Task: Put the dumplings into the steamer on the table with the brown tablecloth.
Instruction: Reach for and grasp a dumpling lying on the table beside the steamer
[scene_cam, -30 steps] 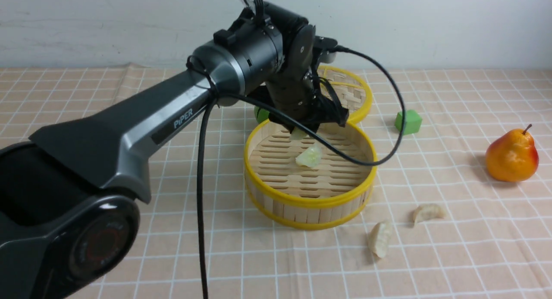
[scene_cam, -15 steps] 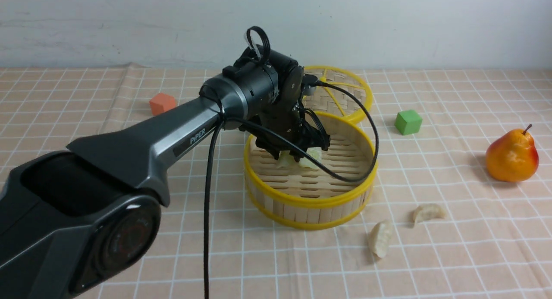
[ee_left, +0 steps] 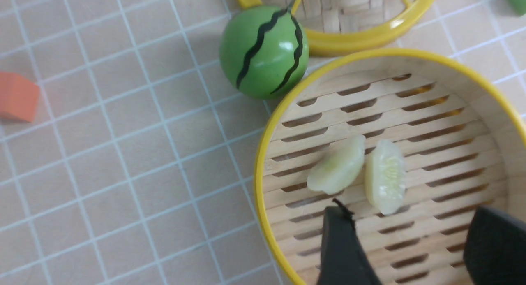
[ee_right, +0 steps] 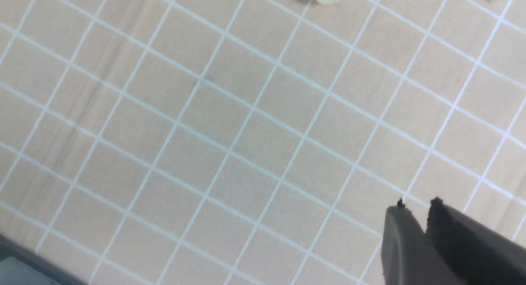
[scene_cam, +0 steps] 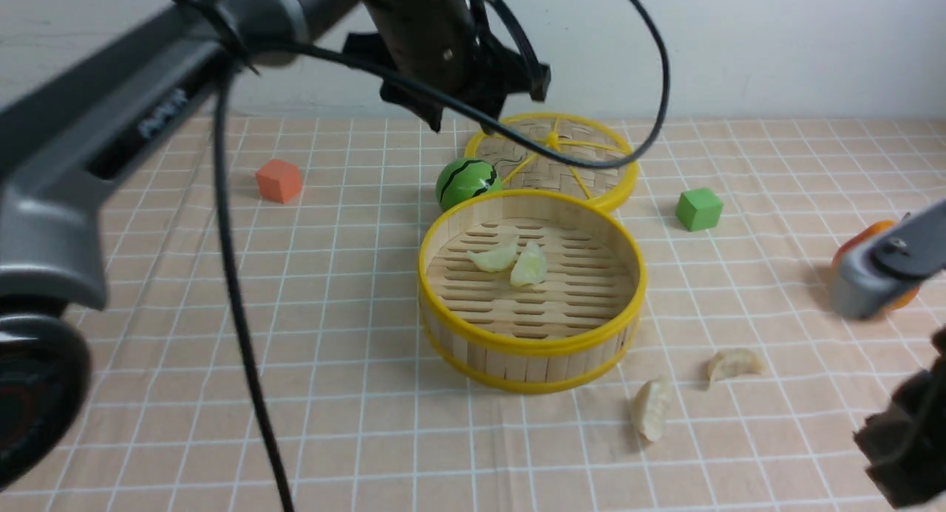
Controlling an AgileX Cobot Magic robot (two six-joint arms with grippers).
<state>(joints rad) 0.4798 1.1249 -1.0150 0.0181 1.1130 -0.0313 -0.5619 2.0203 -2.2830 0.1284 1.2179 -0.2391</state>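
**Two green in, two cream to go**

Front view: a pale wall backs my tabletop [scene_cam: 148, 312], which is draped in the brown tablecloth [scene_cam: 776, 165]. The steamer [scene_cam: 532, 353] stands mid-cloth, and both green dumplings [scene_cam: 530, 268] lie on its slats. The cream dumplings [scene_cam: 652, 408] lie on the cloth near it, toward my right, so I judge the job half done. My left tool [scene_cam: 484, 102] hangs high near the woven lid [scene_cam: 613, 190].

Left wrist view: the left tool's jaws are spread wide and hold nothing. Below them the green pair lies close together, away from the steamer's wall. A toy watermelon [ee_left: 263, 50] sits just outside the rim.

Right wrist view: my right tool [ee_right: 418, 202] is pinched nearly closed and empty above bare cloth. One cream dumpling shows at the frame's edge, so I'd say this arm is placed for the next pick.
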